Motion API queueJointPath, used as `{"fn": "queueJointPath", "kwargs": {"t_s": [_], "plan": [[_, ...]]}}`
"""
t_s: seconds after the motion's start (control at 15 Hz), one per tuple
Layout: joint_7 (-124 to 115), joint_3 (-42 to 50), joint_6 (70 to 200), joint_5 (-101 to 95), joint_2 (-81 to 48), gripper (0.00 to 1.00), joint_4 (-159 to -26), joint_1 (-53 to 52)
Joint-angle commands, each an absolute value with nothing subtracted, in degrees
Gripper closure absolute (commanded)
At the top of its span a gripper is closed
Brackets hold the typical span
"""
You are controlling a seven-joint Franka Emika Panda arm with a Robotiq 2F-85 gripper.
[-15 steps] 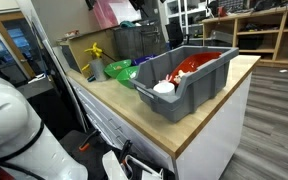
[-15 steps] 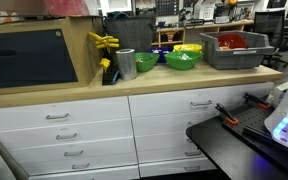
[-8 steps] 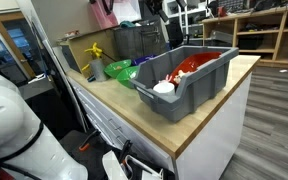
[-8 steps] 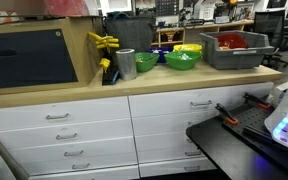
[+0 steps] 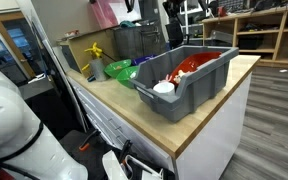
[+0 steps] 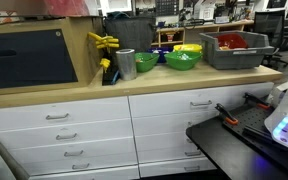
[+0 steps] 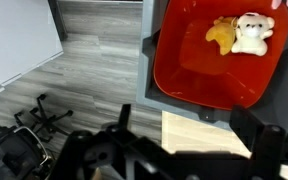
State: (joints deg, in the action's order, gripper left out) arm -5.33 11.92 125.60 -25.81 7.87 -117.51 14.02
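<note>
In the wrist view my gripper [image 7: 184, 113] is open and empty, its two dark fingers [image 7: 125, 112] spread wide at the bottom of the picture. It hangs beyond the far side of a grey bin [image 7: 149, 60], over the wooden counter [image 7: 199, 130]. Inside the bin lies a red bowl [image 7: 219, 65] holding a small white teddy [image 7: 252, 32] and a yellow toy [image 7: 221, 35]. Both exterior views show the grey bin [image 5: 189, 90] [image 6: 234, 52] standing at the end of the counter with the red bowl [image 5: 196, 64] inside.
Green bowls [image 5: 124, 73] [image 6: 182, 60], a metal cup [image 6: 126, 63], a yellow object [image 6: 104, 42] and a black wire basket [image 5: 134, 40] stand further along the counter. Drawers [image 6: 74, 135] run below it. A wood floor and an office chair base [image 7: 39, 115] lie beside the counter.
The dark shapes at the top of one exterior view shift slightly. The bin, bowls and counter stay as they were.
</note>
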Motion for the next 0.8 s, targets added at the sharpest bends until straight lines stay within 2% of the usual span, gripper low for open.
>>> {"fn": "queueJointPath", "kwargs": {"t_s": [0.0, 0.73], "plan": [[0.9, 13.2, 123.7, -23.8, 1.8, 0.0, -110.9, 14.3], [14.6, 14.5, 118.7, -18.1, -12.9, 0.0, -100.0, 16.0]]}}
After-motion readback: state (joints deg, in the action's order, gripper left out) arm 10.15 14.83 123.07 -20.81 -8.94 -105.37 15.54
